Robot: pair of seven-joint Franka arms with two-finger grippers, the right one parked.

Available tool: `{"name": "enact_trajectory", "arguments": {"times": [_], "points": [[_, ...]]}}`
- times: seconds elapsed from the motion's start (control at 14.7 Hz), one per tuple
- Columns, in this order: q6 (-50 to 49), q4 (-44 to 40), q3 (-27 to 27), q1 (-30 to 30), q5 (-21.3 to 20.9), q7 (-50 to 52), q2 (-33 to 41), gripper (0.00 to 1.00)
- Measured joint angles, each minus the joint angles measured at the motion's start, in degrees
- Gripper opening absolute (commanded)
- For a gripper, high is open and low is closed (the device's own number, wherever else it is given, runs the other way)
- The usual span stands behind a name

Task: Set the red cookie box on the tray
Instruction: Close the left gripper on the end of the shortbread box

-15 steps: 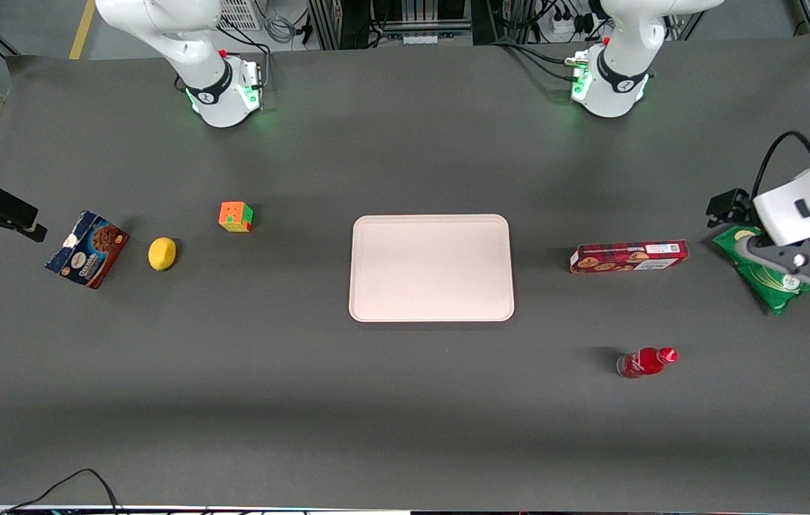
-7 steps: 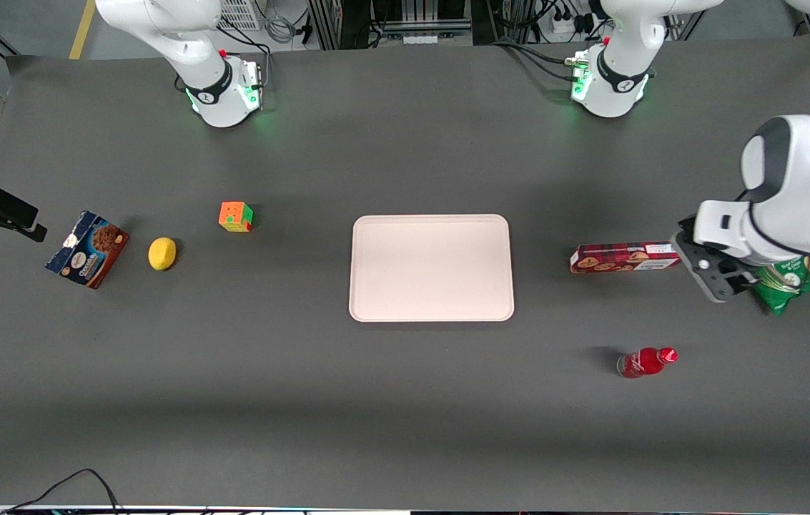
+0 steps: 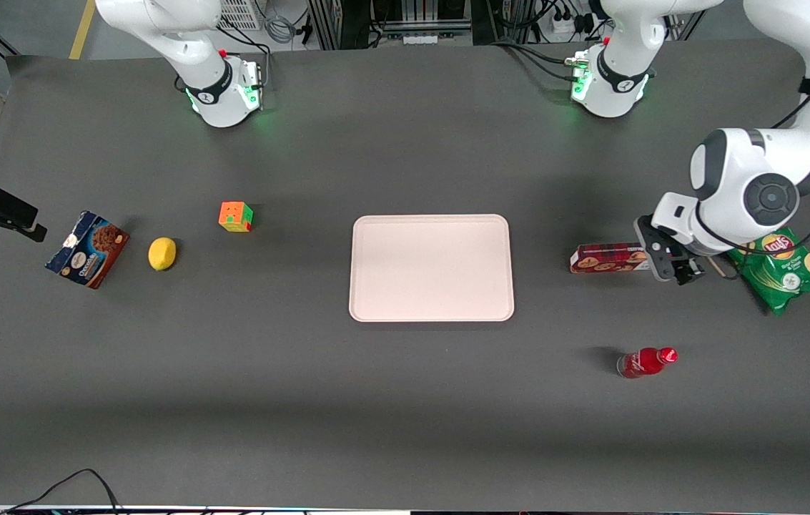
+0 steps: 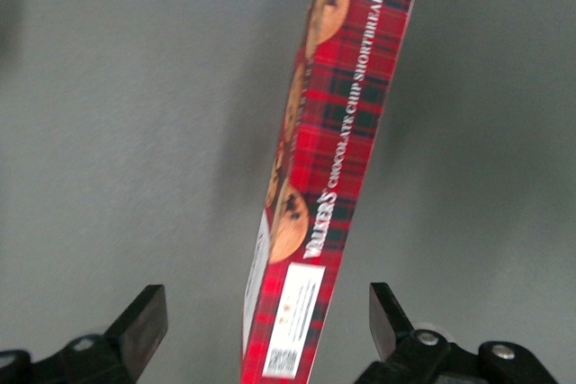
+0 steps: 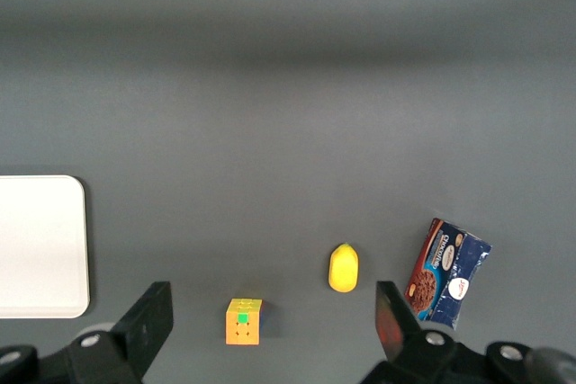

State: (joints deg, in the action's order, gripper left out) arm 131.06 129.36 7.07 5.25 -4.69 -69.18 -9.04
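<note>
The table (image 3: 405, 400) is dark grey. The tray (image 3: 431, 267) lies flat at its middle with nothing on it. Toward the working arm's end, the box (image 3: 605, 257) lies on the table, well apart from the tray, its long side pointing at the tray. The gripper (image 3: 673, 266) hangs over the end of the box that points away from the tray and hides that end in the front view. In the wrist view the box (image 4: 319, 186) runs between the two fingers (image 4: 139, 325), which stand wide apart, one on each side, neither touching it. How high the gripper is above the box is hard to judge. A green chip bag (image 3: 783, 268) lies just beside the gripper, farther from the tray. A red bottle (image 3: 646, 362) lies nearer the front camera than the box. Toward the parked arm's end lie a blue box (image 3: 88, 249), a cube (image 3: 235, 216) and a lemon (image 3: 162, 253).
</note>
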Motion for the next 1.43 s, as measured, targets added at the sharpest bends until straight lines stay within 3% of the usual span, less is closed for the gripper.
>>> {"name": "enact_trajectory", "arguments": {"times": [0.27,0.75,0.89,1.02,1.23,1.36,1.43], "points": [[8.7,6.4,1.1,0.1,4.1,-4.1,0.0,1.0],[16.3,9.2,2.8,0.2,5.1,-4.5,-1.4,0.94],[18.2,9.6,2.8,0.4,5.1,-5.2,-2.8,0.8],[19.1,9.6,2.8,0.8,5.2,-6.0,-3.7,0.44],[19.8,9.6,2.8,1.2,5.2,-6.5,-4.6,0.1],[19.9,9.6,2.8,1.2,5.2,-6.6,-4.7,0.0],[20.0,9.6,2.8,1.2,5.2,-6.7,-4.7,0.0]]}}
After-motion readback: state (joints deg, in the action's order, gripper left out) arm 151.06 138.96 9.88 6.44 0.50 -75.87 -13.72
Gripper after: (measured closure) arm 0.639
